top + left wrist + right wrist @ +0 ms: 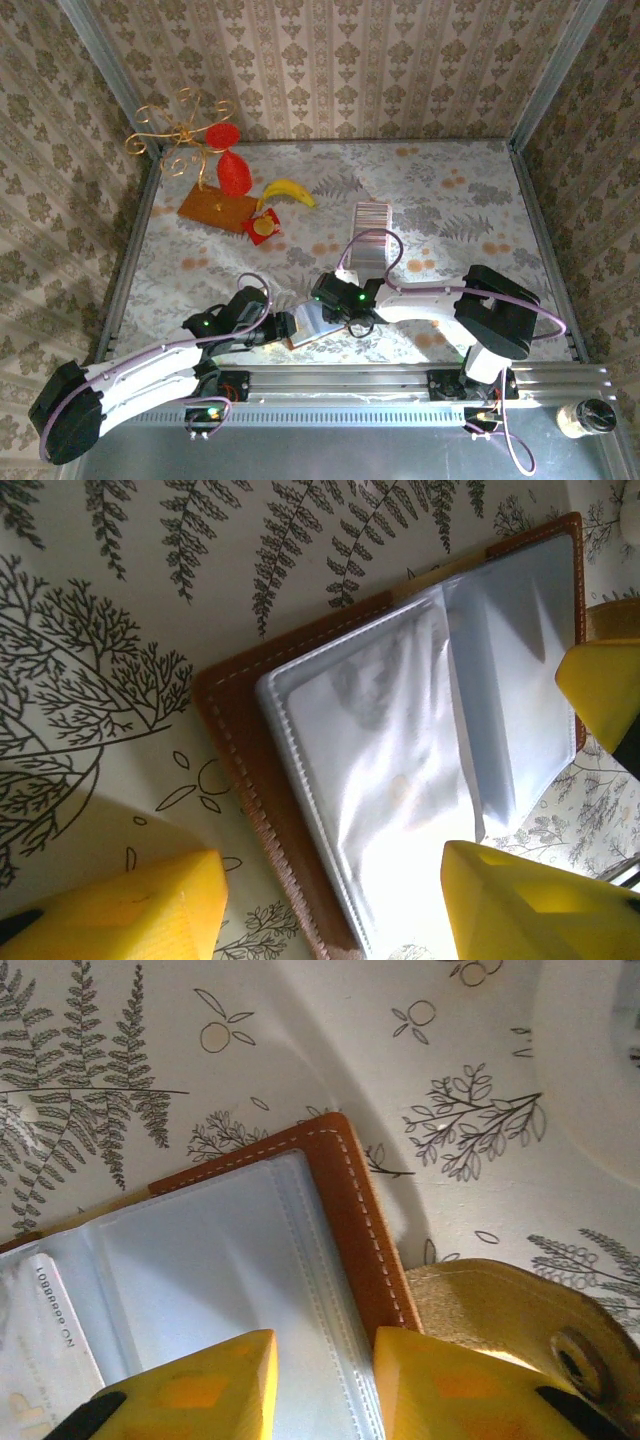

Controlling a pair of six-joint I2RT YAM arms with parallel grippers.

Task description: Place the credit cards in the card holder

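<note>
Left gripper (pixel 332 868) is part open, yellow fingers astride the stitched edge of the small brown leather card holder (pixel 232 742), nothing clamped. Right gripper (pixel 322 1345): jaws a narrow gap apart over a sleeve seam just inside the leather edge; pinching or not, can't tell. Holder lies opened at the near edge of the fern-print table (pixel 450 190), about mid-width. Glare washes out its clear sleeves; one numbered card (pixel 45 1310) inside is cut off by the frame. Long strip of overlapped silver-grey credit cards (pixel 370 216) sits mid-table; a purple cable (pixel 400 252) crosses its near end.
</note>
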